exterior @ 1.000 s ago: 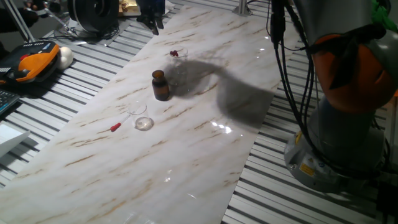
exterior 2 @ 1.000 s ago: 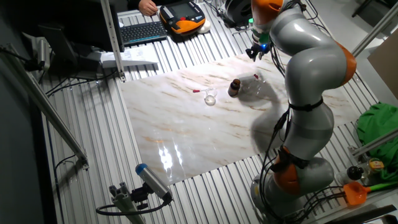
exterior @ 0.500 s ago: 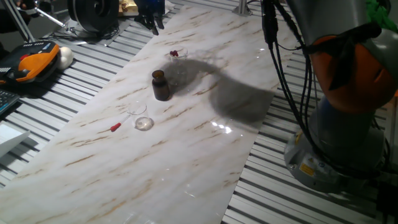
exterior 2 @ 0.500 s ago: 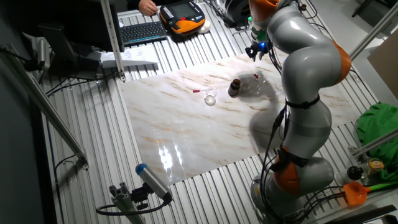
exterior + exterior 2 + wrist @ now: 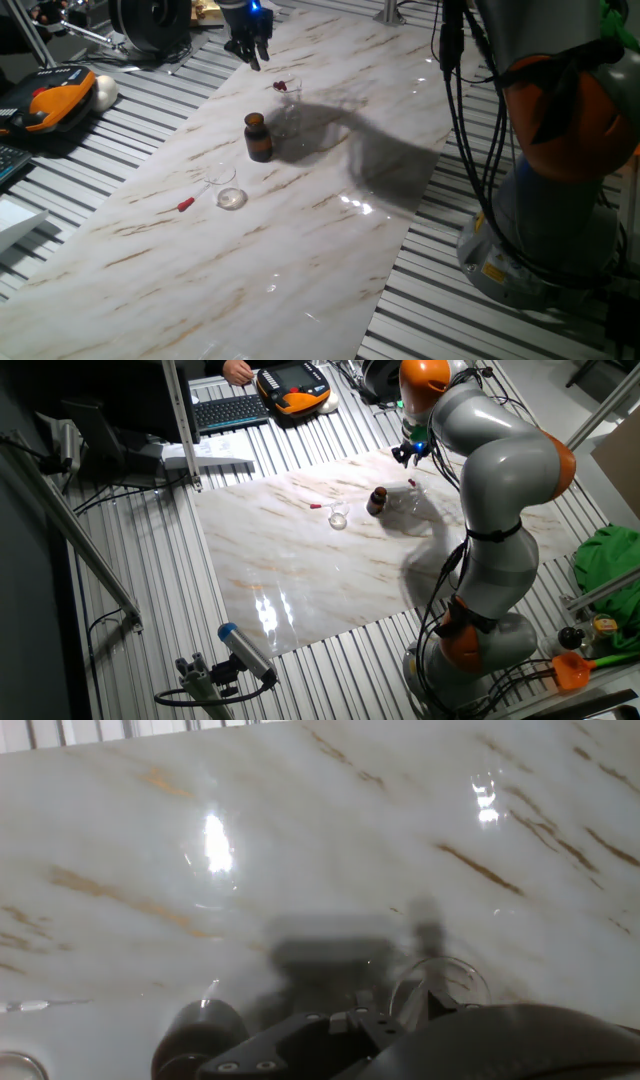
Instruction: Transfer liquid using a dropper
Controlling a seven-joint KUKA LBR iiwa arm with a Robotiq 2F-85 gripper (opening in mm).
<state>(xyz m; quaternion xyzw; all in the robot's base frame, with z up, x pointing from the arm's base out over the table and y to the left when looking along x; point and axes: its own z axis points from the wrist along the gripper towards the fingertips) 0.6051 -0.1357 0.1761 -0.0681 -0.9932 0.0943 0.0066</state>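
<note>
A brown bottle (image 5: 258, 137) stands upright on the marble table (image 5: 300, 230); it also shows in the other fixed view (image 5: 377, 500). A dropper with a red bulb (image 5: 188, 203) lies flat beside a small clear glass dish (image 5: 231, 198). A small clear glass holding something red (image 5: 283, 88) stands behind the bottle. My gripper (image 5: 250, 47) hangs above the table's far edge, beyond that glass, with its fingers spread and nothing between them. In the hand view the bottle's dark top (image 5: 200, 1028) and a clear glass rim (image 5: 440, 982) sit low in the frame.
An orange and black hand-held controller (image 5: 45, 100) and a keyboard (image 5: 230, 410) lie on the slatted bench at the left. My arm's base (image 5: 550, 200) and its cables stand at the right. A green cloth (image 5: 605, 555) lies beyond it.
My gripper has come slightly lower and nearer the small glass with the red thing. The bottle, dish and dropper have not moved.
</note>
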